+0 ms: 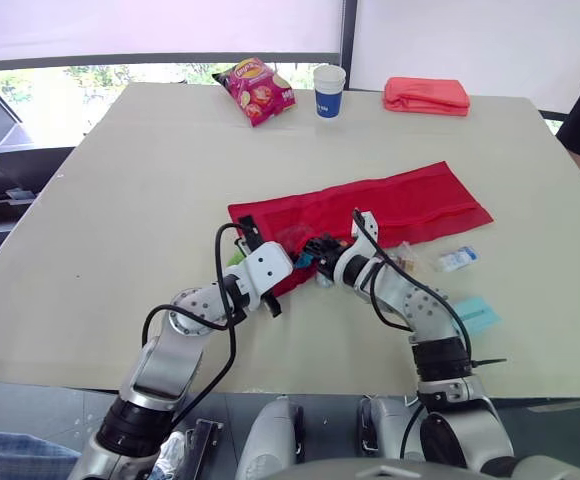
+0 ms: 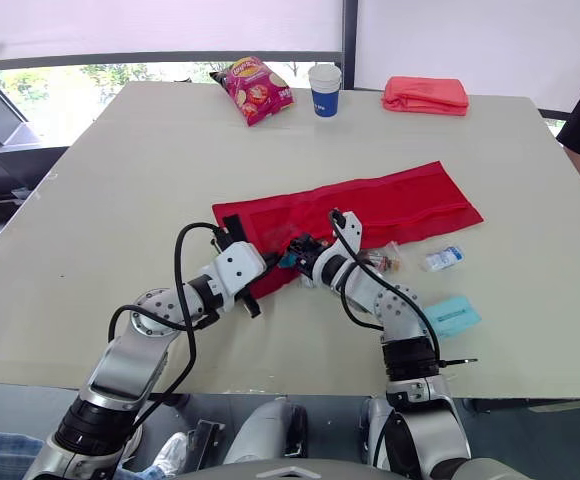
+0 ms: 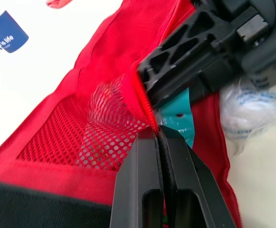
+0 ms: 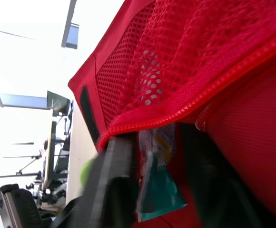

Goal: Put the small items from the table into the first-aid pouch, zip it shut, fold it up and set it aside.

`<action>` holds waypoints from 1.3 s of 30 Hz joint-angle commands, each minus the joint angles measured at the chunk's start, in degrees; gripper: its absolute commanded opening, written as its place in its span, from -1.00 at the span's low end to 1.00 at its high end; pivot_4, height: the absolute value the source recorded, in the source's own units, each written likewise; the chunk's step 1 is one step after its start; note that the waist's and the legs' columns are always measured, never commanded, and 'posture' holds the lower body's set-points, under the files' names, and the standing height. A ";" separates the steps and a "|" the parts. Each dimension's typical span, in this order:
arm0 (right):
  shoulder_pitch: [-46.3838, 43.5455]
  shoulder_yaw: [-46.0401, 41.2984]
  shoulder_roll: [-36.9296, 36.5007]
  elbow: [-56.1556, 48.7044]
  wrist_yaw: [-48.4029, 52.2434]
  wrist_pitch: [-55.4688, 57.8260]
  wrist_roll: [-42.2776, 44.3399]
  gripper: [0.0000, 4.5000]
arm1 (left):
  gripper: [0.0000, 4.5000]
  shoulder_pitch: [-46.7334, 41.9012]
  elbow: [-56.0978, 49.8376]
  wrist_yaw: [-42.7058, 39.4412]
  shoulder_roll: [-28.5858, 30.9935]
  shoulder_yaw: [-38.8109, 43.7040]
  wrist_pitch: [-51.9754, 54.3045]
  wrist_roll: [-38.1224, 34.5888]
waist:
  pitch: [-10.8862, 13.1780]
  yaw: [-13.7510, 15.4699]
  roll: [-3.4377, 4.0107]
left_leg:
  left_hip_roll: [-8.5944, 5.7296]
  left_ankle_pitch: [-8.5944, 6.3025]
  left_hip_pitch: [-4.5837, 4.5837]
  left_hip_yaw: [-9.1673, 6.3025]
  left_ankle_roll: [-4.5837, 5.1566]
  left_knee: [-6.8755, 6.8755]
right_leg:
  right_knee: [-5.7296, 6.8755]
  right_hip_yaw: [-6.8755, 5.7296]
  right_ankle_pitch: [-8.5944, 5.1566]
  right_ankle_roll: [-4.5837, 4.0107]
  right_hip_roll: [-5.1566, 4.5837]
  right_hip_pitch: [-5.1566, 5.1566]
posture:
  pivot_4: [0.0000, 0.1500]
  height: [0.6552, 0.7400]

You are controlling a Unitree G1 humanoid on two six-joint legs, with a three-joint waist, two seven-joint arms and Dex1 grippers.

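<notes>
Right now the red first-aid pouch [image 1: 400,205] lies unfolded and flat across the middle of the table [image 1: 120,200], and both arms meet at its near-left end. The left gripper [image 3: 158,135] has its two black fingers pressed together on the red zipper edge [image 3: 145,102] of the mesh pocket [image 3: 81,137], lifting that edge off the pouch. The right gripper [image 1: 320,249] is pushed up to the mouth of the pocket, with a teal packet [image 3: 178,116] at its tip, just under the raised zipper edge; whether it has a firm hold on the packet I cannot tell. On the table to the right of the arms, a crinkled clear packet [image 1: 410,258] lies just beside the pouch, a small clear-wrapped item [image 1: 457,259] a little further out, and a second teal packet [image 1: 475,313] near the front edge. At the far side sit a crisp bag [image 1: 255,90], a blue and white cup [image 1: 329,90] and a folded red cloth [image 1: 426,96].
</notes>
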 commanded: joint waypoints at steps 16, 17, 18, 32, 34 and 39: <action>2.46 4.79 -16.37 -23.70 14.50 6.52 -10.69 0.76 | -1.00 -1.52 6.71 -0.84 1.76 2.67 -5.70 -0.57 | -0.01 0.13 0.10 | -0.22 0.00 -0.35 -0.23 0.00 0.04 | -0.09 -0.46 0.10 0.19 -0.09 -0.17 | 1.00 1.00; 1.78 7.85 -19.85 -25.44 18.72 4.53 -14.83 0.65 | -1.00 -1.55 7.00 -0.96 1.93 2.93 -6.05 -0.75 | 0.01 0.11 0.13 | -0.23 0.00 -0.35 -0.21 0.00 0.05 | -0.09 -0.45 0.09 0.22 -0.03 -0.18 | 1.00 1.00; 0.95 11.47 -23.37 -26.61 22.62 1.99 -19.51 0.43 | -1.00 -1.63 7.33 -1.16 2.07 3.11 -6.60 -0.95 | 0.01 0.13 0.14 | -0.25 0.00 -0.36 -0.21 0.01 0.06 | -0.10 -0.43 0.03 0.31 -0.02 -0.19 | 1.00 1.00; -4.55 28.51 -25.85 -13.96 40.35 -16.38 -49.93 -0.97 | -1.00 -2.22 10.69 -4.34 3.60 3.02 -14.20 -2.05 | -0.01 0.19 0.08 | -0.20 0.01 -0.39 -0.17 0.00 0.12 | -0.10 -0.43 0.06 0.28 0.09 -0.24 | 1.00 1.00; -4.92 28.44 -24.62 -11.66 39.88 -16.70 -52.45 -0.97 | -1.00 -1.82 10.40 -4.80 3.64 3.04 -14.59 -2.20 | -0.01 0.27 0.08 | -0.19 0.01 -0.38 -0.19 -0.01 0.11 | -0.09 -0.45 0.09 0.21 0.09 -0.24 | 1.00 1.00; -6.00 27.76 -22.10 -7.73 40.41 -17.37 -56.34 -0.97 | -1.00 -1.49 10.17 -5.56 3.59 2.87 -15.41 -2.53 | -0.01 0.25 0.09 | -0.19 0.03 -0.40 -0.20 -0.04 0.10 | -0.08 -0.47 0.10 0.18 0.09 -0.24 | 1.00 1.00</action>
